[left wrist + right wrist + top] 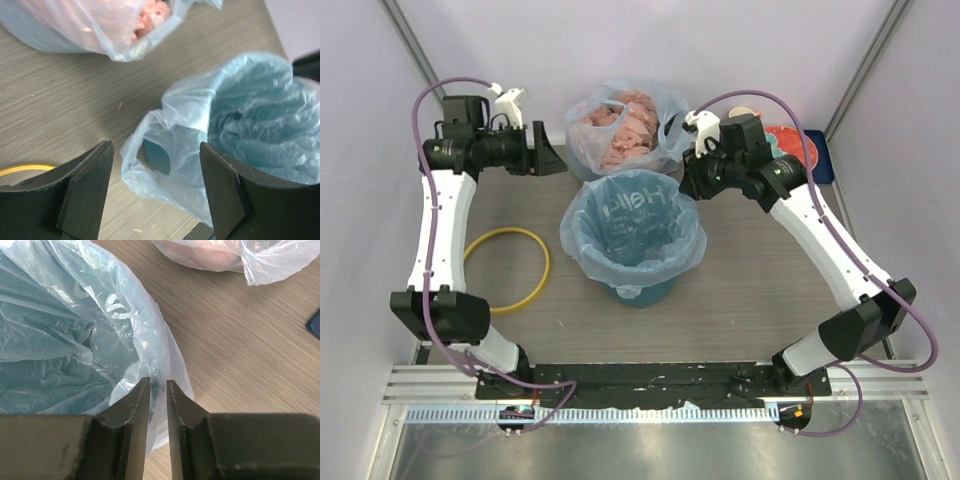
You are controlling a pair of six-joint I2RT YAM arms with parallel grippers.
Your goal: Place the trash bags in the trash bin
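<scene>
The trash bag (pixel 635 235), thin light-blue film, lines the teal trash bin (pixel 645 295) at the table's middle, its edge folded out over the rim. My left gripper (pixel 552 160) hangs open to the bin's upper left, apart from it. In the left wrist view its jaws (pixel 155 150) stand wide, with the bag (pixel 250 115) and a patch of teal bin (pixel 157 155) beyond them. My right gripper (pixel 682 180) is at the bin's far right rim. Its jaws (pixel 158 381) keep only a narrow gap, open, with the bag's (pixel 60 330) rim film showing in that gap.
A clear bag of pink lumps (pixel 625 125) sits just behind the bin. A yellow ring (pixel 545 265) lies flat on the table left of the bin. A red plate (pixel 790 140) on a blue tray (pixel 818 155) is at the back right, behind the right arm.
</scene>
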